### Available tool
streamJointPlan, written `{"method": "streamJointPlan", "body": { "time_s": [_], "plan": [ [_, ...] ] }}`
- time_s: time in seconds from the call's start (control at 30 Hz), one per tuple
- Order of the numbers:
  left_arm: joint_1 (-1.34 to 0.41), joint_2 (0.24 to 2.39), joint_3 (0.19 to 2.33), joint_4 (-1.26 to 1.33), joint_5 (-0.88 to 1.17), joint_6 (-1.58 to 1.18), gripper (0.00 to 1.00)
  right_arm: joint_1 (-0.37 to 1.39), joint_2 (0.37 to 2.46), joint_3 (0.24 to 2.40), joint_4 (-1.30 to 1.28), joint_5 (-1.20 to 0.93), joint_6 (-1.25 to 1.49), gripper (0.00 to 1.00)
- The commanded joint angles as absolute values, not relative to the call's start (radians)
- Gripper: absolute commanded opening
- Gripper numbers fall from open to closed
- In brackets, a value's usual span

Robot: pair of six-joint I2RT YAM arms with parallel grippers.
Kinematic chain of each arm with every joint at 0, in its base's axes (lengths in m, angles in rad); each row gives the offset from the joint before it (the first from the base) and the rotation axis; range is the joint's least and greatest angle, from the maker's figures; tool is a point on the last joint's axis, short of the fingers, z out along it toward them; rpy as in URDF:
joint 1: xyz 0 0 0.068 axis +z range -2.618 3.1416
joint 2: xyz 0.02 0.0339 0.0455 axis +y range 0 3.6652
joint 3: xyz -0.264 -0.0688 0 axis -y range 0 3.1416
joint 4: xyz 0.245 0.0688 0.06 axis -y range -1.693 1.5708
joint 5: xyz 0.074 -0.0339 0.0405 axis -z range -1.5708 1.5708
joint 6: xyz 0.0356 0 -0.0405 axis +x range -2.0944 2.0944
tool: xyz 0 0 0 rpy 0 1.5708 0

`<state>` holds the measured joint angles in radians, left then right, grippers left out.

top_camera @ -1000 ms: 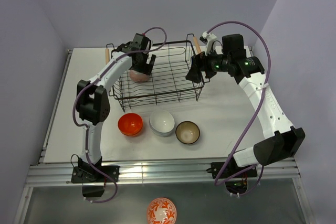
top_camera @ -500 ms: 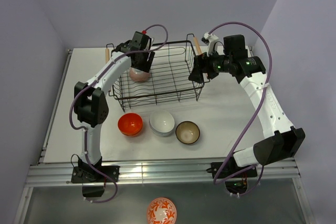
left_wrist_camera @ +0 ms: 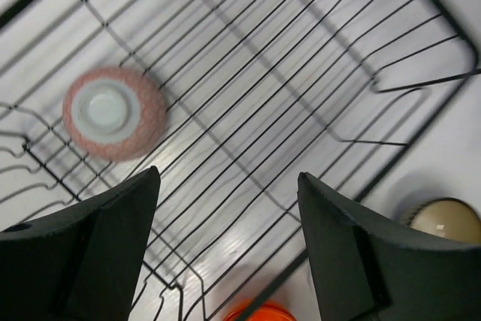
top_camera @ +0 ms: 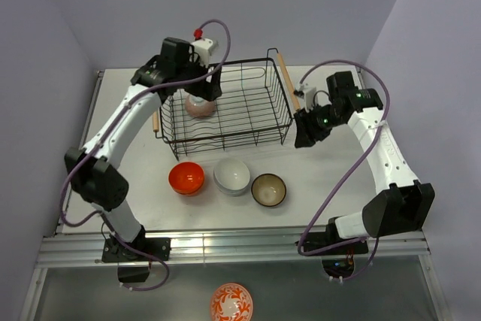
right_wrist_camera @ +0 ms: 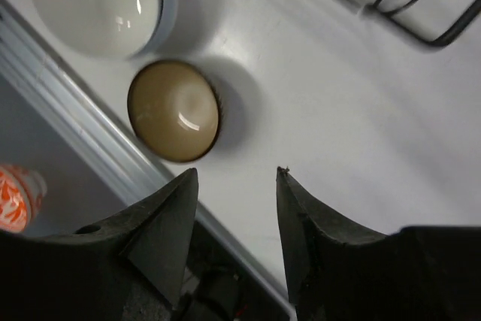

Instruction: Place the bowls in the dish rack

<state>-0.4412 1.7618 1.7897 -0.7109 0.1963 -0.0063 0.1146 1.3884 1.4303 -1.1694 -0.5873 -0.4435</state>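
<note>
Left gripper [left_wrist_camera: 225, 178] is over the dish rack and right gripper [top_camera: 303, 134] is off to its side, jaws apart; your tan-lined bowl [top_camera: 268, 189] lies lower left of the right one.

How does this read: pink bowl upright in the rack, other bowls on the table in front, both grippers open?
One slip: the pink bowl lies upside down in the rack, as the left wrist view shows. The other bowls do sit on the table in front, and the left gripper is open, but the right gripper is only half open and closing.
</note>
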Motion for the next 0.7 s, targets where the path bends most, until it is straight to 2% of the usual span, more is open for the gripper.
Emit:
{"method": "streamJointPlan", "body": {
  "time_s": [0.0,0.17,0.33,0.67],
  "plan": [
    [-0.408,1.631,1.77,-0.603,0.389,-0.017,0.81,0.13,1.33,1.335,-1.289,-0.556,-0.557,0.53],
    [-0.338,1.56,1.746,-0.558,0.543,-0.116,0.85,0.26,1.272,1.21,-1.157,-0.39,-0.456,0.49],
    [-0.296,1.509,1.743,-0.549,0.554,-0.156,0.87,0.451,1.343,1.12,-1.043,-0.249,-0.376,0.45],
    [-0.281,1.46,1.69,-0.557,0.529,-0.161,0.89,0.572,1.46,1.086,-0.959,-0.213,-0.313,0.45]
  ]
}}
